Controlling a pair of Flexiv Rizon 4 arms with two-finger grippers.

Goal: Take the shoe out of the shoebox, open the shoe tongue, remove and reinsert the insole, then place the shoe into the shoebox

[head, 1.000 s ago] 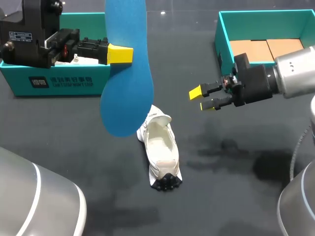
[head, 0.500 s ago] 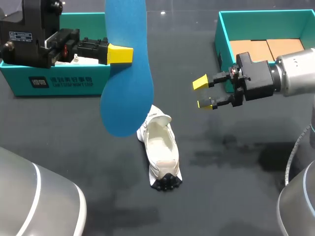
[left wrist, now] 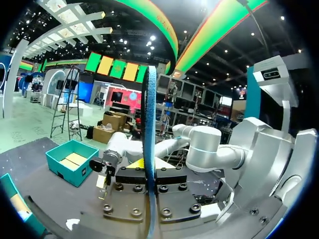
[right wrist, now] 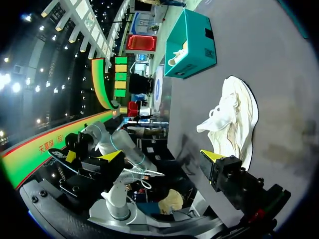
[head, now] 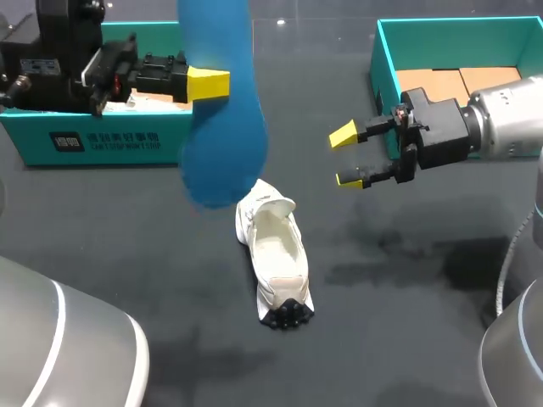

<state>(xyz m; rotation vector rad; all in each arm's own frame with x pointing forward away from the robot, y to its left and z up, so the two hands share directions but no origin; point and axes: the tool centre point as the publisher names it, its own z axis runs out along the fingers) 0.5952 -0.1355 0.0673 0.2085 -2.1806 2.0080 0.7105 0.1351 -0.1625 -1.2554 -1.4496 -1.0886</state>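
Moved since before: we are swinging the blue foam insole [head: 222, 110] slightly right and farther off, and the right gripper [head: 348, 157] is spreading its fingers wider while drawing a little toward the far right.
Left gripper [head: 208, 85]: we are pinching the insole's middle; in the left wrist view the insole [left wrist: 148, 149] is standing edge-on, clamped between both fingers.
Insole: it is hanging upright in the air, its lower end high above and left of the shoe's far end, not touching it.
Shoe: the white sneaker [head: 276, 254] is lying on the dark table [head: 407, 339] at the middle, opening up, well apart from both boxes; the right wrist view shows the sneaker [right wrist: 232, 119] ahead of the fingers.
Right gripper: open and holding nothing, hovering to the right of the insole and beyond the sneaker.
Boxes: the teal cardboard shoebox [head: 93, 140] is sitting far left, a second teal box with a brown floor [head: 382, 68] far right.
Step in hand: we judge we are carrying the insole away from the shoe.
Doing it well: we should be keeping the insole firmly pinched and clear of the sneaker.
Risk: the soft insole may be buckling.
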